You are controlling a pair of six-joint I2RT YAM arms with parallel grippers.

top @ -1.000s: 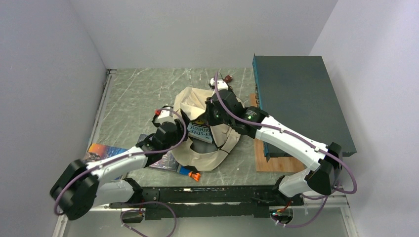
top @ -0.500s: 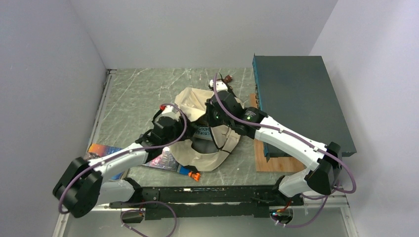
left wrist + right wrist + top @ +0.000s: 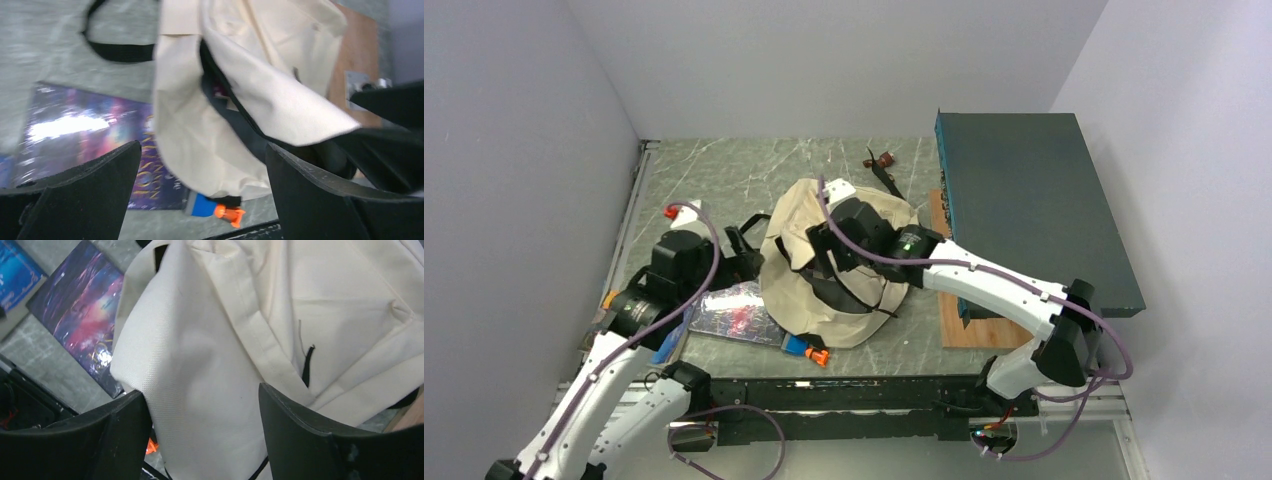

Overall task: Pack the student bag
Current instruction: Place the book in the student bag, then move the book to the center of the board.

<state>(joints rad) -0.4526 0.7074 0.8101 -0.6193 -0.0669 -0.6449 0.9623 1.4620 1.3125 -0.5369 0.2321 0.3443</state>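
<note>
The student bag, a slumped beige canvas backpack with black straps, lies mid-table. My right gripper hovers over its top, open, and in the right wrist view mostly the bag's cream fabric shows below the spread fingers. My left gripper stands to the left of the bag, open wide and holding nothing. In the left wrist view the bag and a glossy purple book lie ahead of it. The bag's inside is partly hidden.
A purple book lies flat against the bag's left side; a blue book lies beyond it. A small blue and orange object sits at the bag's near edge. A big dark teal box and a wooden board fill the right.
The right gripper opened and stayed over the bag; the labelled book at the bag's mouth is out of sight. The left arm pulled back leftward off the bag and opened.
</note>
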